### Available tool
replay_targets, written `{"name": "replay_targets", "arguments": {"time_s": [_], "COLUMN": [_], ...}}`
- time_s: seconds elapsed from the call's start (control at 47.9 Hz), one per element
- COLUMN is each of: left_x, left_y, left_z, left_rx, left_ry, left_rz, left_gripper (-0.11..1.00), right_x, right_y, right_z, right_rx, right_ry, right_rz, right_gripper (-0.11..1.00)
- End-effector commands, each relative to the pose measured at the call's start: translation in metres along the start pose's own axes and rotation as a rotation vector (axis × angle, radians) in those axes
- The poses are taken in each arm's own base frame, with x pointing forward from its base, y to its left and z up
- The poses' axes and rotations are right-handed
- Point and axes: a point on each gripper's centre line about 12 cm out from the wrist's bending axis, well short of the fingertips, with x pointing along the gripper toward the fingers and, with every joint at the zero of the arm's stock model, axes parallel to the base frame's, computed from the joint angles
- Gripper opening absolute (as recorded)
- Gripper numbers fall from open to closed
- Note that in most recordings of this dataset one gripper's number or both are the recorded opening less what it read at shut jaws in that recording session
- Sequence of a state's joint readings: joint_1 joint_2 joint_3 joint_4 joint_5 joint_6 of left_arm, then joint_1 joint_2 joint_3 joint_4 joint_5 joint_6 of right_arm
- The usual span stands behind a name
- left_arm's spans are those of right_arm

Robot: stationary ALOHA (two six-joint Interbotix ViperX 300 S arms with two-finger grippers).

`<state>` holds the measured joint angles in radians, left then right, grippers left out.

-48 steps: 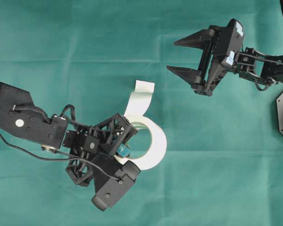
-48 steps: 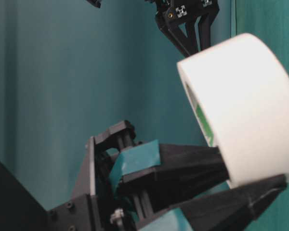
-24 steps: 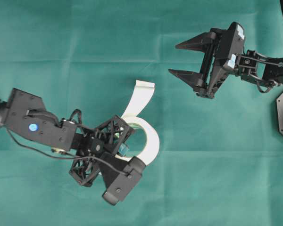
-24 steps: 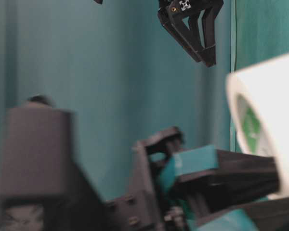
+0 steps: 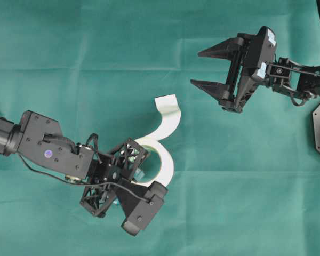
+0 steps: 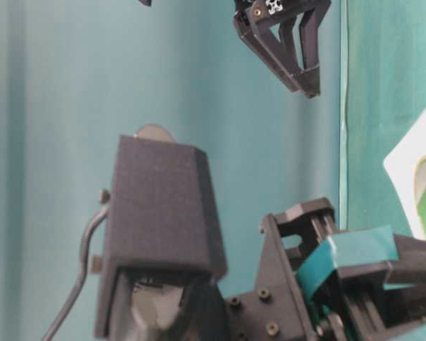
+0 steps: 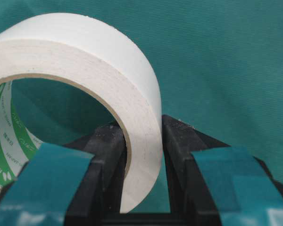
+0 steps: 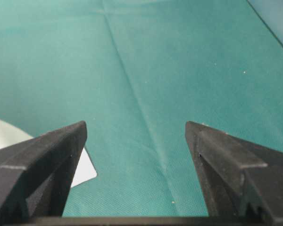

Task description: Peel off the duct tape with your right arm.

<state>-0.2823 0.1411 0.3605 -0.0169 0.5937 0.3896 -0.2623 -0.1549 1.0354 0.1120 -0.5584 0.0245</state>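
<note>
Duct tape [image 5: 161,160], clamped in your left jaws, may swing its loose strip [image 5: 168,109] away from your right jaws, held apart.

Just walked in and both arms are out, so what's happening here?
The left gripper has its fingers clamped on the wall of the tape roll, holding it over the green cloth. A loose strip curls up from the roll toward the right gripper, which is open, empty and apart from it. No peeling grip has been made yet.
</note>
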Motion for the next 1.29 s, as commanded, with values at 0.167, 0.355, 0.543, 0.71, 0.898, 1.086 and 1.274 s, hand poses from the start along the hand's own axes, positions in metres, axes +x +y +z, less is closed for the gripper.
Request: {"name": "replay_targets", "arguments": {"time_s": [0.167, 0.355, 0.543, 0.71, 0.898, 1.086, 1.274], "left_x": [-0.001, 0.01, 0.018, 0.02, 0.021, 0.026, 0.026], "left_y": [-0.004, -0.007, -0.008, -0.008, -0.007, -0.008, -0.004], "left_z": [0.005, -0.004, -0.008, -0.007, 0.0, -0.005, -0.005], "left_rx": [-0.034, -0.069, -0.094, -0.095, -0.096, -0.105, -0.176], "left_ry": [-0.016, 0.019, 0.036, 0.016, -0.043, -0.047, -0.049], "left_rz": [-0.001, -0.012, -0.018, -0.011, 0.007, 0.01, 0.013], "left_gripper": [0.2, 0.2, 0.2, 0.2, 0.2, 0.2, 0.2], "right_x": [-0.001, -0.001, -0.002, -0.002, -0.004, -0.005, -0.005], "right_y": [0.002, 0.002, 0.005, 0.004, 0.004, 0.004, 0.004], "right_z": [0.007, 0.006, 0.006, 0.003, -0.002, -0.003, -0.003], "right_rx": [0.001, 0.002, 0.005, 0.027, 0.028, 0.028, 0.028], "right_ry": [-0.019, -0.007, -0.008, 0.0, 0.012, 0.014, 0.014], "right_rz": [0.006, 0.005, 0.014, 0.014, 0.014, 0.014, 0.013], "right_gripper": [0.47, 0.47, 0.47, 0.47, 0.47, 0.47, 0.47]}}
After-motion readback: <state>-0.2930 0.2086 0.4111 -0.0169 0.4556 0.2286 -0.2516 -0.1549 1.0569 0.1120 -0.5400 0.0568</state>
